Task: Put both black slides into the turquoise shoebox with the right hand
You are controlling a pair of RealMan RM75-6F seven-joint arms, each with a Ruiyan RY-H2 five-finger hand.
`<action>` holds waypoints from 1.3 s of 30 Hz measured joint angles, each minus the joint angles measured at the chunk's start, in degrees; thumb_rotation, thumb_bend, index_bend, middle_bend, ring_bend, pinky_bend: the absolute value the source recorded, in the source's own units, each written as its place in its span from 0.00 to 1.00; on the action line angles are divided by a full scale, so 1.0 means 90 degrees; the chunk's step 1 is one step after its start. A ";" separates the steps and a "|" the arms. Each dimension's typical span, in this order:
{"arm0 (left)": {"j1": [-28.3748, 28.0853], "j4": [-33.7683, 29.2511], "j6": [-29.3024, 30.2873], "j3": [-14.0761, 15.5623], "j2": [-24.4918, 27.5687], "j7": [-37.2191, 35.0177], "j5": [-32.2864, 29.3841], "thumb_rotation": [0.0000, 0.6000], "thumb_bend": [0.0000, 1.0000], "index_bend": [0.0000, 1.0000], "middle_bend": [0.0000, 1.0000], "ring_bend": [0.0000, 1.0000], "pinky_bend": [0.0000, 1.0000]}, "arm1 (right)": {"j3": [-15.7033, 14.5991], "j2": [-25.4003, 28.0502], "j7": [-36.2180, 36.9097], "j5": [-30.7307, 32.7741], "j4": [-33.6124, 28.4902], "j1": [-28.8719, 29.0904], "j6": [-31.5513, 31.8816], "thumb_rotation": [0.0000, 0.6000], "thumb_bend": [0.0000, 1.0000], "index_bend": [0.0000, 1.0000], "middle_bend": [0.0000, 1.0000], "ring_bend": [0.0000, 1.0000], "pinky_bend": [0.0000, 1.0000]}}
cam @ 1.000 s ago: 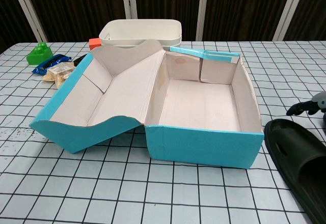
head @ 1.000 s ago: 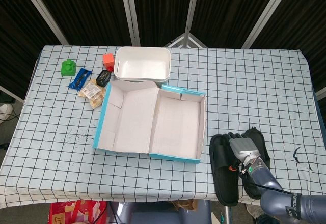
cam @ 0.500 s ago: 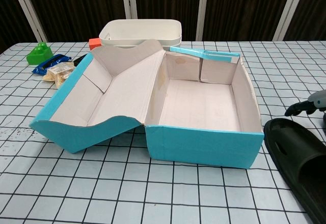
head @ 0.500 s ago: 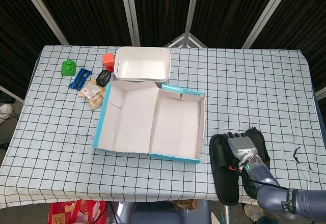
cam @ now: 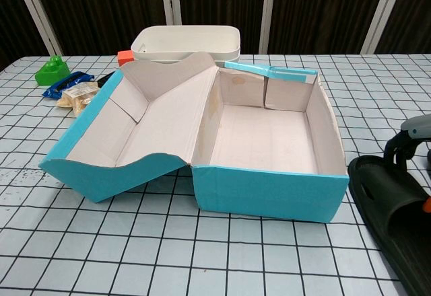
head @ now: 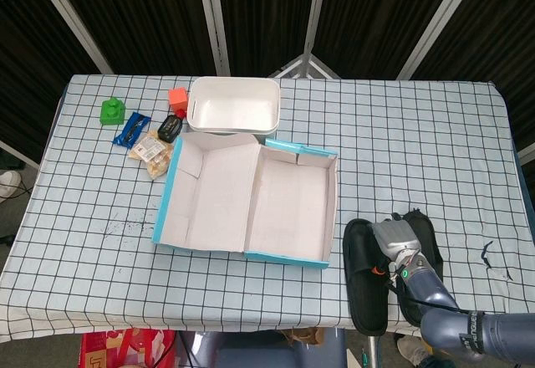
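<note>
The turquoise shoebox (head: 251, 253) lies open mid-table with its lid folded out to the left; its front wall (cam: 269, 195) faces the chest view. Two black slides lie side by side at the front right, close to the table edge. The nearer slide (head: 364, 288) (cam: 387, 205) lies just right of the box. The second slide (head: 424, 224) is mostly hidden under my right hand (head: 394, 241). That hand (cam: 412, 138) has its fingers curled down over the strap area of the slides, hooking the nearer one. My left hand is in neither view.
A white bin (head: 234, 104) stands behind the box. At the back left lie a green toy (head: 109, 111), a red block (head: 177, 96), a blue packet (head: 131, 128), a snack bag (head: 153, 149) and a small black item (head: 171, 125).
My right hand's fingers have curled down from lying flat and now hook onto the slides. The nearer slide has shifted slightly.
</note>
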 measured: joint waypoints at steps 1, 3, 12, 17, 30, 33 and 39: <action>-0.0001 -0.0002 -0.0002 0.0002 0.0001 -0.0003 0.0004 1.00 0.36 0.02 0.00 0.00 0.00 | 0.0008 -0.0018 0.0060 -0.0122 0.0010 -0.0064 0.0056 1.00 0.35 0.51 0.47 0.24 0.00; -0.0003 -0.0009 -0.0010 0.0008 0.0005 -0.0018 0.0016 1.00 0.36 0.02 0.00 0.00 0.00 | 0.0020 -0.0027 0.0118 -0.0223 0.0009 -0.0121 0.0106 1.00 0.35 0.53 0.49 0.25 0.00; 0.0011 -0.0022 0.0008 0.0007 0.0025 -0.0061 0.0027 1.00 0.36 0.02 0.00 0.00 0.00 | 0.0046 0.0131 0.0145 -0.0357 -0.0161 -0.0193 0.0173 1.00 0.36 0.55 0.50 0.26 0.00; 0.0017 -0.0027 0.0014 0.0006 0.0033 -0.0079 0.0031 1.00 0.36 0.02 0.00 0.00 0.00 | 0.0028 0.0367 -0.0013 -0.0151 -0.0401 -0.0051 0.0111 1.00 0.36 0.55 0.50 0.26 0.00; 0.0050 -0.0052 0.0070 -0.0001 0.0063 -0.0151 0.0050 1.00 0.36 0.02 0.00 0.00 0.00 | 0.0287 0.1044 0.0130 0.0063 -0.0903 0.0137 0.0142 1.00 0.36 0.56 0.51 0.27 0.00; 0.0057 -0.0058 0.0077 -0.0003 0.0074 -0.0182 0.0054 1.00 0.36 0.02 0.00 0.00 0.00 | 0.0414 0.1270 0.0318 0.0009 -0.1017 0.0116 0.0151 1.00 0.36 0.56 0.51 0.30 0.00; 0.0071 -0.0066 0.0098 -0.0005 0.0093 -0.0235 0.0071 1.00 0.36 0.02 0.00 0.00 0.00 | 0.0691 0.1727 0.0567 -0.0370 -0.1379 0.0016 0.0483 1.00 0.36 0.56 0.51 0.31 0.00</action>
